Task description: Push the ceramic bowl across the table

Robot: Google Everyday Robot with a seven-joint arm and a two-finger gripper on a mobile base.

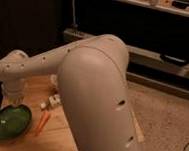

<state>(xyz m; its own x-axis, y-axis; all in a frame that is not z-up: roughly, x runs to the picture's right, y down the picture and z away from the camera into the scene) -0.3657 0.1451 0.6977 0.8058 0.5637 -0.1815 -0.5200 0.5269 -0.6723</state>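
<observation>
A: Where was the gripper (15, 103) vs. the ceramic bowl (10, 122)?

B: Above the bowl's far rim, hanging from the wrist end of the arm (43, 65). So the bowl lay on the camera side of it, directly below and in front. Touching the rim or clear above it, I couldn't tell.

A: Its grip: wide, narrow, holding sth?

B: Couldn't tell, the wrist housing blocked that. Nothing seemed to be carried, tho.

A: And the bowl on the table (61, 139)?

B: Near corner, camera-left, upright, close to both edges. It's round, so no long axis to line up with.

A: Which way was there room?

B: Most of the bare planks ran to camera-right and toward the back. An orange stick (42, 123) lay just beside the bowl on the right, w/ a small white packet (52, 102) a bit beyond it.

A: So what did the push turn on?

B: IMO on the contact side. From the far rim a straight shove would've driven the bowl toward the near edge, so the gripper prob. needed to get to the left or near side first, and the stick would likely get swept along
</observation>
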